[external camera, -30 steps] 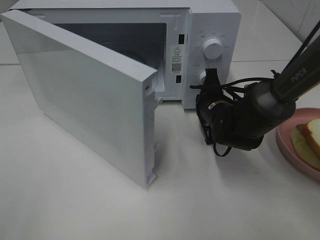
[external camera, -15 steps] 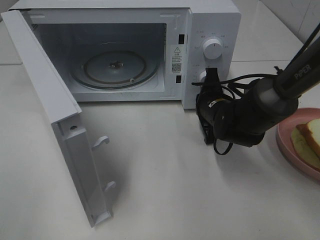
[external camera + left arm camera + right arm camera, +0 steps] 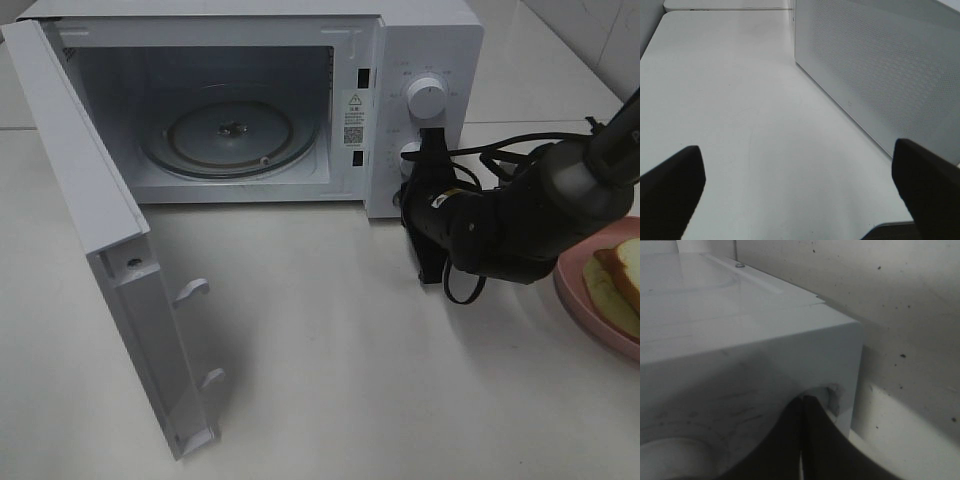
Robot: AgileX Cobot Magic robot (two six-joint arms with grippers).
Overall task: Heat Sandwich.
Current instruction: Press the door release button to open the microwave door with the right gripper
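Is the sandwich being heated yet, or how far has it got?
Early on. Done: the microwave door stands wide open, showing an empty glass turntable. In hand: the right gripper, shut, is by the lower knob. To do: the sandwich lies on its pink plate, untouched; loading, closing and starting remain.

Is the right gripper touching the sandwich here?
Apart. Exterior high view: the right gripper is up at the microwave, while the sandwich lies on the plate, well away.
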